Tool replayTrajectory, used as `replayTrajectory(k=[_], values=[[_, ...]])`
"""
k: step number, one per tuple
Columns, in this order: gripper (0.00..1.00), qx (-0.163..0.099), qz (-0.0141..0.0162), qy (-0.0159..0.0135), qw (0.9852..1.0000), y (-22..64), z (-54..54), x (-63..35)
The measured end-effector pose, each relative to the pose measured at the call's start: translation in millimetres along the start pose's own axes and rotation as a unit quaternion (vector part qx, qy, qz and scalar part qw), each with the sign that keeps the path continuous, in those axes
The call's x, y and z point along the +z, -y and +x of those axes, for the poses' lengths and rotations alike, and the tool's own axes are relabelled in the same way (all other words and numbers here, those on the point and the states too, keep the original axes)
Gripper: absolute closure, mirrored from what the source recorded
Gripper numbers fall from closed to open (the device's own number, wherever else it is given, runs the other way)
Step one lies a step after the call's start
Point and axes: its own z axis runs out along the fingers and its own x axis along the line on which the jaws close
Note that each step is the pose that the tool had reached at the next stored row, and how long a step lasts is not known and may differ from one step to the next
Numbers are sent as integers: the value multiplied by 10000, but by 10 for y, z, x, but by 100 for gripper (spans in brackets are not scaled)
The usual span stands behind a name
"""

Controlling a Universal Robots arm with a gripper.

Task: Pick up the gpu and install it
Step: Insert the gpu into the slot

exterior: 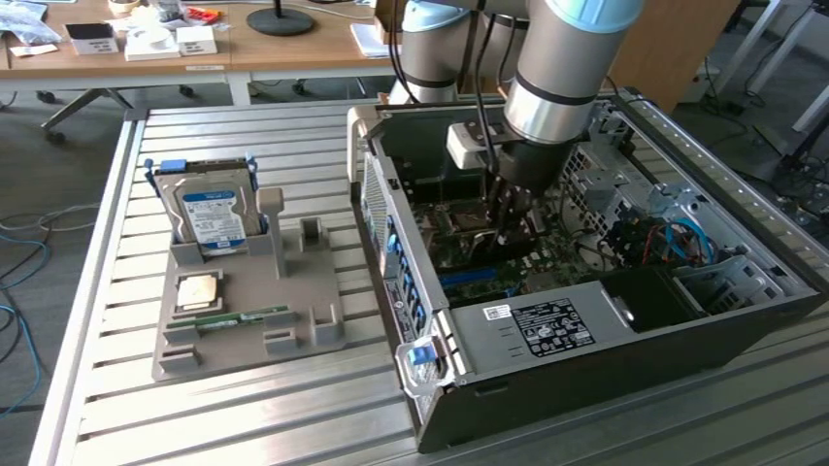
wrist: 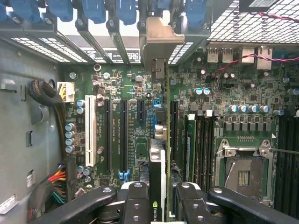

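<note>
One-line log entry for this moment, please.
claw: shut on gpu | position: inside pc case, over motherboard | gpu: held edge-on to board | seated: cannot tell

The slatted aluminium table (exterior: 220, 427) carries the whole setup, its ribs running across. The open computer case (exterior: 583, 398) lies on its side on the slats, open face up. Just beside the case, on the exterior view's left, a grey moulded holder (exterior: 291, 286) sits flat, with a narrow strip of bare slats between the two. Bare ribs show beyond the holder, away from the case.
</note>
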Motion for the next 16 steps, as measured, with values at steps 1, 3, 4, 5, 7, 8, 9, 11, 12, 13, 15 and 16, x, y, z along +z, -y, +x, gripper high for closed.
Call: replayTrajectory(k=[1,3,4,5,7,8,9,11,12,13,15,16], values=[[73,0,0,0,10000,-2,0,1],[73,0,0,-1,10000,-8,1,2],[73,0,0,-1,10000,-9,1,3],[73,0,0,-1,10000,-10,1,4],[73,0,0,0,10000,-10,1,6],[73,0,0,0,10000,-11,1,10],[73,0,1,2,10000,-11,0,16],[73,0,0,0,10000,-12,1,23],[73,0,0,-1,10000,-12,1,24],[73,0,-1,-2,10000,-13,1,24],[73,1,0,0,10000,-26,1,29],[73,1,0,0,10000,-38,1,30]])
